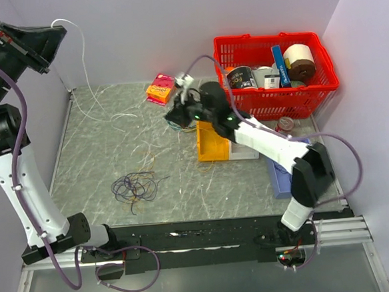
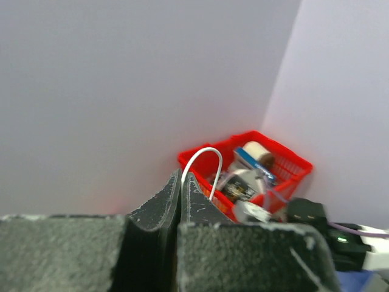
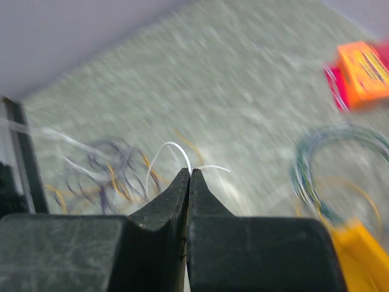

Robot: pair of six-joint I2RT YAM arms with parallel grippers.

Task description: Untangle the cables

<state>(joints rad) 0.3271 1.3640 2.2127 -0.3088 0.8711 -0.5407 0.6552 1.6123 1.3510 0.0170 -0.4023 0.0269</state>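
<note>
Worktop [image 1: 184,187]: the cable bunch [image 1: 134,187] sits loose toward the near-left corner, roughly round, with no clear long axis. My left arm [image 1: 23,171] is bolted nearer to it than the right. My left gripper [image 1: 53,37] is high over the far-left corner, jaws closed on a white strand [image 2: 208,149] that drops steeply toward the far-left of the worktop. My right gripper [image 1: 177,111] is well above the far middle, also closed, with a white loop [image 3: 172,144] springing from the tips; it looks pinched. The bunch lies near-left of that gripper. I can't tell if both hold one strand: it's too thin to trace from above, the right wrist view is blurred, and the left wrist view misses the bunch.
</note>
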